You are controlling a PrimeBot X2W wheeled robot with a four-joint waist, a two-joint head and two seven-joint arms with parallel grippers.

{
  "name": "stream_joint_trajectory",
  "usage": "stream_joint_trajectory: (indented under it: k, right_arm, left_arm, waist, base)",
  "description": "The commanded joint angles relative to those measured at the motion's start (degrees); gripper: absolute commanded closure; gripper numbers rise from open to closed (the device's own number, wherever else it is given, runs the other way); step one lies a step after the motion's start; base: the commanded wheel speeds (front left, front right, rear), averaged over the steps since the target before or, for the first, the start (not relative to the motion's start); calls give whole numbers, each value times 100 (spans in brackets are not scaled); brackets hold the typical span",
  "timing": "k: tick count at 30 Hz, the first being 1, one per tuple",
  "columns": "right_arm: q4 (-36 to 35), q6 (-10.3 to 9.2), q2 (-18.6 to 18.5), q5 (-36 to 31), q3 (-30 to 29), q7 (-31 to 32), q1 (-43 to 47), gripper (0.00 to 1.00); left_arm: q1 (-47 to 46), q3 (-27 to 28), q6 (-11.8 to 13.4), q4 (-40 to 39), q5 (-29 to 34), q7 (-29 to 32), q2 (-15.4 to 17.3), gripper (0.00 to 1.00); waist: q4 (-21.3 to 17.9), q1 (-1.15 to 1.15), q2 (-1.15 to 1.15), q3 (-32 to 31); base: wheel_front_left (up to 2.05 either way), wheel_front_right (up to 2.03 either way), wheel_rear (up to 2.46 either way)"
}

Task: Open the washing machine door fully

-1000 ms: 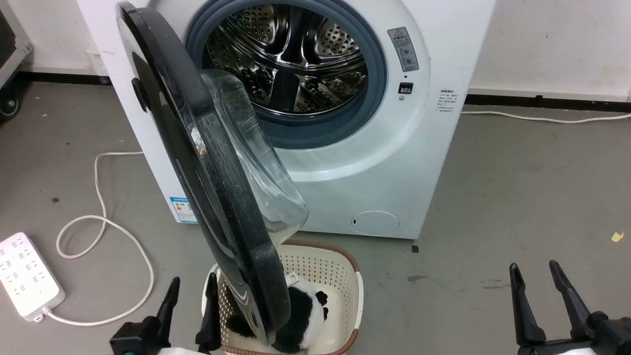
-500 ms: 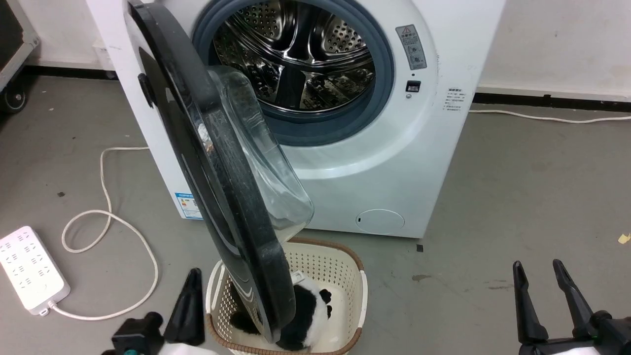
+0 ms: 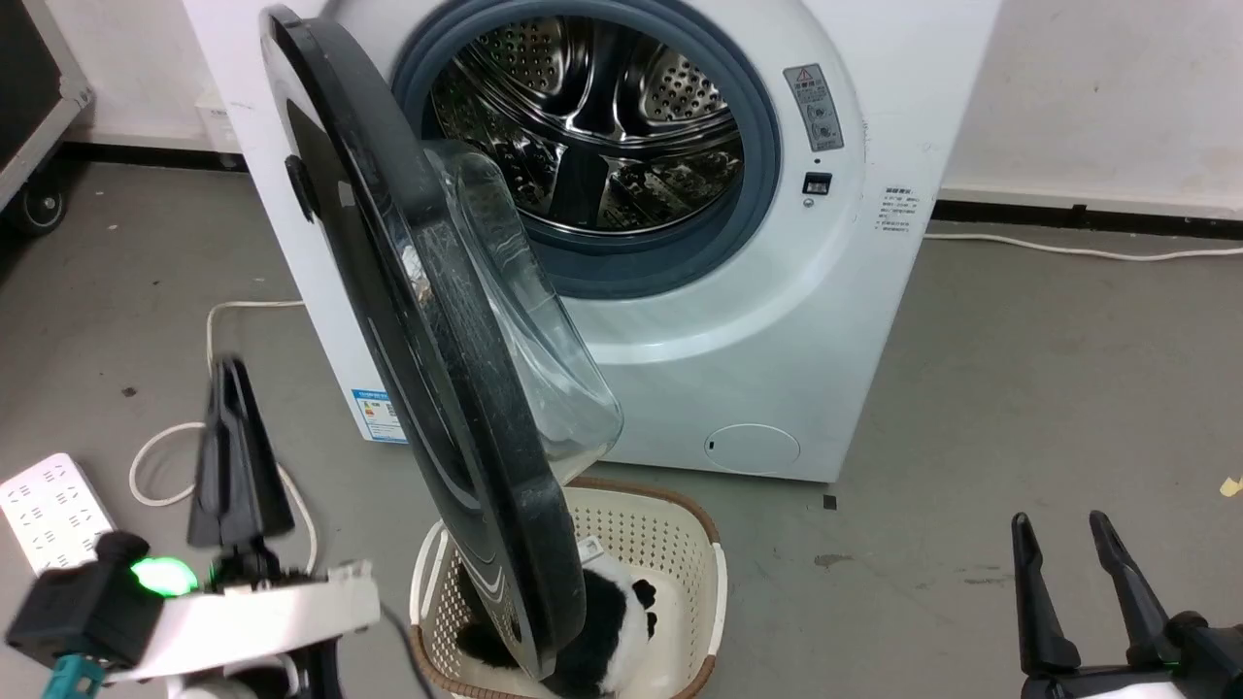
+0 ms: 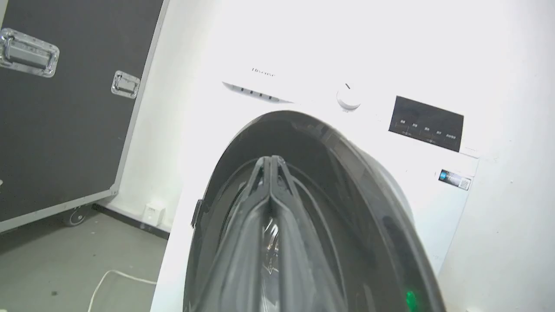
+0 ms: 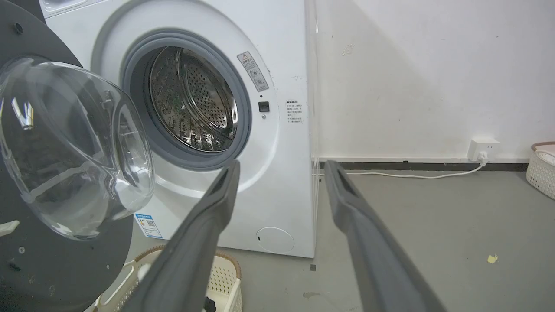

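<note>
The washing machine door [image 3: 456,388] is a round black disc with a clear glass bowl, swung out from the white machine [image 3: 777,320] so its edge faces me. The steel drum [image 3: 592,126] is exposed. My left gripper [image 3: 225,374] is shut with nothing in it, raised on the left of the door's outer face with a gap between them. In the left wrist view the closed left gripper [image 4: 271,160] points at the door's [image 4: 347,195] black outer face. My right gripper [image 3: 1058,524] hangs open at the lower right, well away from the door. The right wrist view shows the right gripper [image 5: 282,167] open and the door's glass bowl [image 5: 73,147].
A cream basket [image 3: 670,544] holding a black-and-white plush toy sits on the floor under the door's lower edge. A white power strip [image 3: 39,505] and looped cable [image 3: 209,330] lie at the left. A black wheeled case [image 4: 65,108] stands left of the machine.
My left gripper has shut and lifted from beside the basket to the door's left. The head camera shifted slightly. The right gripper and the door stay as they were.
</note>
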Motion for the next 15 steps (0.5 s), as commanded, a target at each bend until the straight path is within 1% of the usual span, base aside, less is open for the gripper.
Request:
stream_joint_trajectory:
  k: [1,5,8,11,15]
  right_arm:
    - [5,5,24,62,-8,-26,-32,0]
    - [5,5,25,78,-3,-26,-32,0]
    - [11,5,25,100,-2,-26,-34,0]
    - [18,5,25,125,5,-26,-33,0]
    - [46,5,25,169,13,-26,-27,0]
  left_arm:
    - [-134,-64,20,-217,47,-25,8,100]
    - [-280,-347,31,-658,164,-25,8,100]
    - [-252,-724,27,-766,356,-25,8,100]
    - [-145,-1215,-11,-655,505,-25,8,100]
    - [-35,-1881,-64,-320,608,-25,8,100]
  waist:
    - [4,0,0,-14]
    - [13,0,0,-41]
    - [16,0,0,-55]
    - [23,0,0,-55]
    - [34,0,0,-32]
  base:
    - [0,0,0]
    - [0,0,0]
    - [0,0,0]
    - [0,0,0]
    - [0,0,0]
